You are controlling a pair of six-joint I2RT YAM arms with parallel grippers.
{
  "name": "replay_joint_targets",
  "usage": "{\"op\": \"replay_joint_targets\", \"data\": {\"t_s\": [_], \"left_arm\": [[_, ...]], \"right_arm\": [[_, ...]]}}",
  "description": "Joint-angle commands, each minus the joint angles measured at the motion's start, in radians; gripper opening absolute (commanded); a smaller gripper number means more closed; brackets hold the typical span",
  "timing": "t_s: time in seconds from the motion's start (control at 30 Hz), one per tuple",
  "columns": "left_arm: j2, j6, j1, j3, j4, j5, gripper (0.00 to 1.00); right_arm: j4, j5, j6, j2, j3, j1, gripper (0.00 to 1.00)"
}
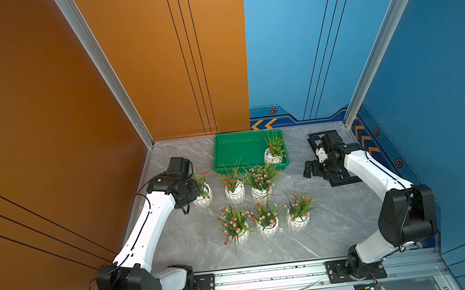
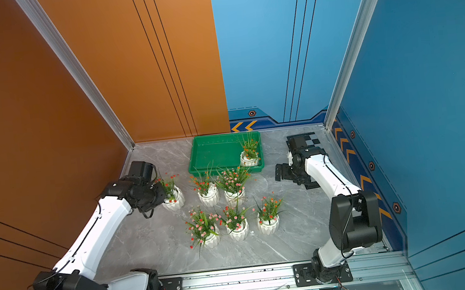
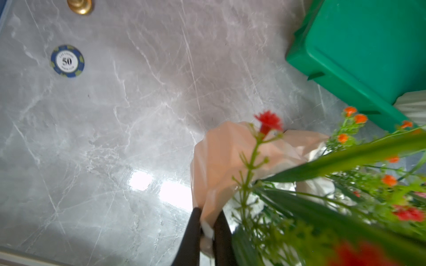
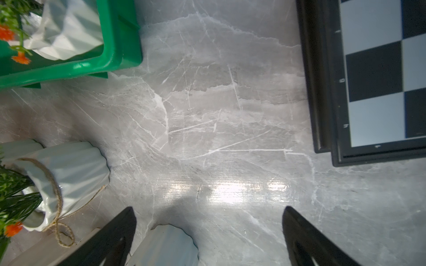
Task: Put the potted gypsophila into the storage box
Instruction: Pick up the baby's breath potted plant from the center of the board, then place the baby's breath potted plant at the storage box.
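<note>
Top views: the storage box (image 1: pixel 226 152) sits at far centre of the marble table (image 1: pixel 337 228). One boxed pot (image 1: pixel 273 156) stands upright in its near right corner, and five more pots stand in two rows on the table, nearer than the box. The left gripper (image 1: pixel 197 195) holds the far-left pot (image 1: pixel 204 200) up off the table; its fingers are hidden here. The right gripper (image 1: pixel 312 170) hovers right of the box, by the chequered board (image 1: pixel 344 179). Left wrist view: two black fingers (image 3: pixel 191 237) are pressed almost together, pinching the far-left pot's thin rim wall; a box corner is near, and a poker chip (image 3: pixel 67 61) lies on bare marble. Right wrist view: the fingers (image 4: pixel 110 235) are spread wide and hold nothing. Handling, judged: the pot is light, rigid and glossy, so probably slippery. The sprigs are soft and no use for a hold. Grip the rim or ribbed body and keep it upright.
</note>
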Motion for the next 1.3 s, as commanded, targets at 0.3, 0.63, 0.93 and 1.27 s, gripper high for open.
{"op": "replay_joint_targets", "data": {"t_s": [0.3, 0.63, 0.93, 1.27], "left_arm": [[0.260, 0.103, -0.002, 0.407, 0.014, -0.014, 0.00], [0.534, 0.138, -0.066, 0.704, 0.014, -0.005, 0.00], [0.774, 0.126, -0.094, 0.924, 0.015, 0.047, 0.00], [0.897, 0.100, -0.104, 0.976, 0.015, 0.072, 0.00]], "right_arm": [[-0.022, -0.014, -0.022, 0.014, 0.048, -0.009, 1.00], [-0.035, -0.011, -0.027, 0.034, 0.086, -0.021, 1.00], [-0.037, -0.013, -0.031, 0.051, 0.094, -0.045, 1.00], [-0.035, -0.020, -0.041, 0.070, 0.101, -0.075, 1.00]]}}
